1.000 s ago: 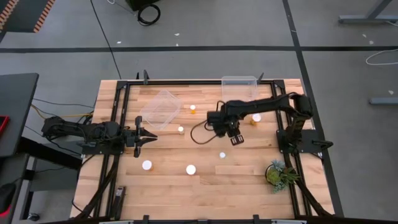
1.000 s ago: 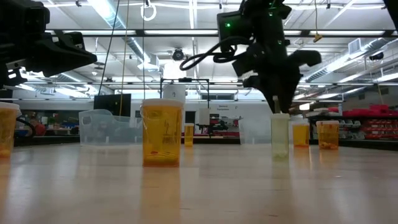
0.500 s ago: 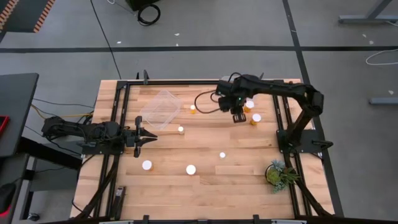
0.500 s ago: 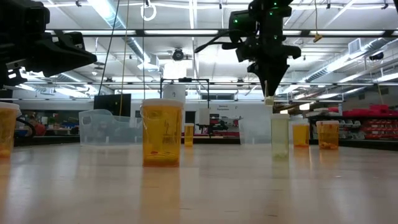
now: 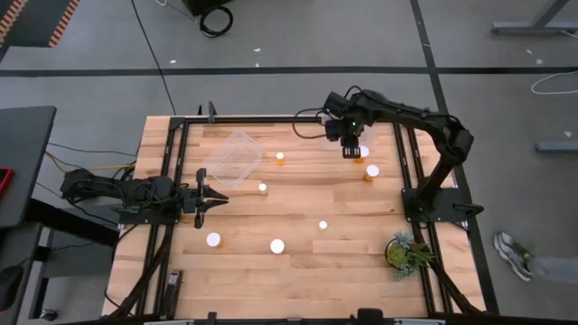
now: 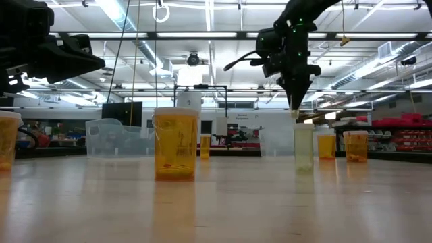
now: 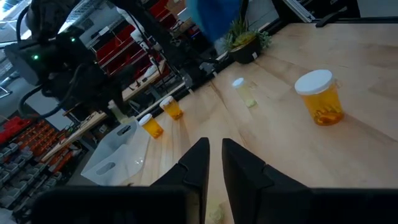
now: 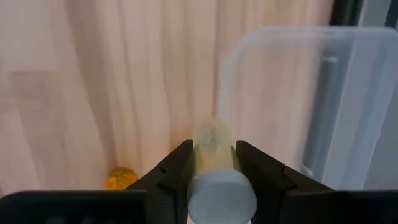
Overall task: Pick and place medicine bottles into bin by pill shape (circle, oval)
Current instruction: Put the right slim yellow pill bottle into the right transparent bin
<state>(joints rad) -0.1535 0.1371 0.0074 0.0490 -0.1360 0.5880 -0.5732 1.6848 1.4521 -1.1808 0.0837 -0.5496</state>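
Note:
My right gripper (image 5: 350,149) is raised over the table's far right part, shut on a pale yellowish bottle with a white cap (image 8: 212,149). In its wrist view it is beside a clear bin (image 8: 305,93). Other bottles with white caps stand on their bases: two near the right gripper (image 5: 362,152) (image 5: 372,171), two mid-table (image 5: 280,158) (image 5: 263,188), three nearer the front (image 5: 322,225) (image 5: 277,245) (image 5: 213,239). My left gripper (image 5: 220,197) waits slightly open and empty at the left. My right gripper pinches the bottle's body just below the cap (image 8: 205,163) between its two fingers (image 8: 177,168). The fingers point down, and the bottle lies along them with its cap toward the wrist. The bottle is lifted clear of the table, its bottom end showing below the fingertips (image 6: 293,113).
A second clear bin (image 5: 233,158) sits at the far left-centre. A small green potted plant (image 5: 405,250) stands at the near right. The black frame rails (image 5: 411,171) run along the table's sides. Bare wood lies mid-table between the bottles.
My right gripper has carried the bottle from mid-table toward the table's far edge and a little to the right, to the far clear bin, staying shut on it. The bottle stays clear of the table.

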